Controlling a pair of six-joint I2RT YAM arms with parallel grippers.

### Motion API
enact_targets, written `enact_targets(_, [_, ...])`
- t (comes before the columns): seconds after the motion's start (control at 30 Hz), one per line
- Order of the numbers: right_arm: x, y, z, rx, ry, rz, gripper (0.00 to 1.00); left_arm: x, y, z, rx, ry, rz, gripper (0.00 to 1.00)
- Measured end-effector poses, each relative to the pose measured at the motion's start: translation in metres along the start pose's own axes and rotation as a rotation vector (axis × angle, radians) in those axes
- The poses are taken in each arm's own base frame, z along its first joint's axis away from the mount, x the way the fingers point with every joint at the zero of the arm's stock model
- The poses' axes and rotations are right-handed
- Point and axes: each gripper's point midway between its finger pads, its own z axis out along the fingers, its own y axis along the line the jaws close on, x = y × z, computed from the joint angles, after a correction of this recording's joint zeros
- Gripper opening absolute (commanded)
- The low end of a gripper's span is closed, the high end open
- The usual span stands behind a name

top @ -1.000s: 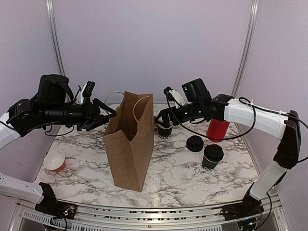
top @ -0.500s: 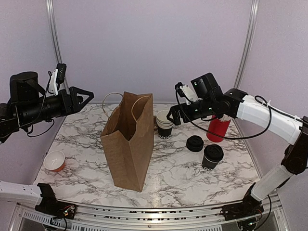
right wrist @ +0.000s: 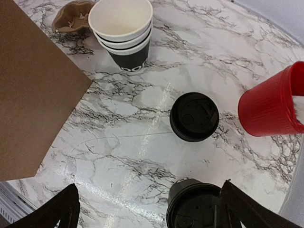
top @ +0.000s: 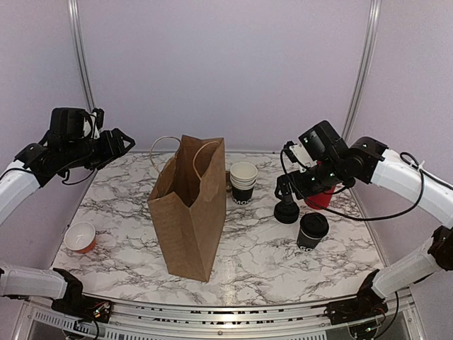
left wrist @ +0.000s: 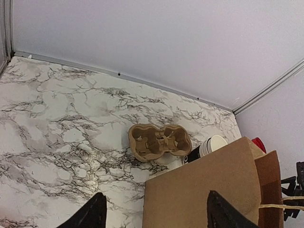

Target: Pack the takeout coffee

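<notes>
Lidded takeout coffee (top: 312, 231) stands on bench (top: 255, 262) right of open paper bag (top: 187, 212), near empty-topped cup stack (top: 243, 183) and red cup (right wrist: 268, 102); left gripper (top: 119, 144) and right gripper (right wrist: 152, 211) spread apart, empty.

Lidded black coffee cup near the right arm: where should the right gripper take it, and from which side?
The lidded cup stands upright, so lower the open right gripper over it from above and close from left and right on the paper wall just under its lid; the lid itself might pop off. The loose lid sits close behind it, while its flanks look free.
</notes>
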Motion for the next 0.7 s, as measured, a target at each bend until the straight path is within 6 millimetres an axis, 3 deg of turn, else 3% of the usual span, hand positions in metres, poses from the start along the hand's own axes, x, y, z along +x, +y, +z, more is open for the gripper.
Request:
enact_targets(0.17, [0.039, -0.028, 0.001, 0.060, 0.095, 0.046, 1.00, 0.010, 0.014, 0.024, 0.017, 0.064, -0.056, 0.73])
enact_targets(0.33, [0.074, -0.051, -0.001, 0.106, 0.170, 0.087, 1.00, 0.007, 0.010, 0.027, 0.054, 0.066, -0.068, 0.73])
enact_targets(0.57, [0.110, -0.058, 0.005, 0.110, 0.260, 0.090, 0.96, 0.013, 0.009, 0.029, 0.083, 0.087, -0.075, 0.73])
enact_targets(0.7, [0.115, -0.059, 0.006, 0.115, 0.273, 0.091, 0.94, 0.017, 0.009, 0.030, 0.088, 0.100, -0.078, 0.73])
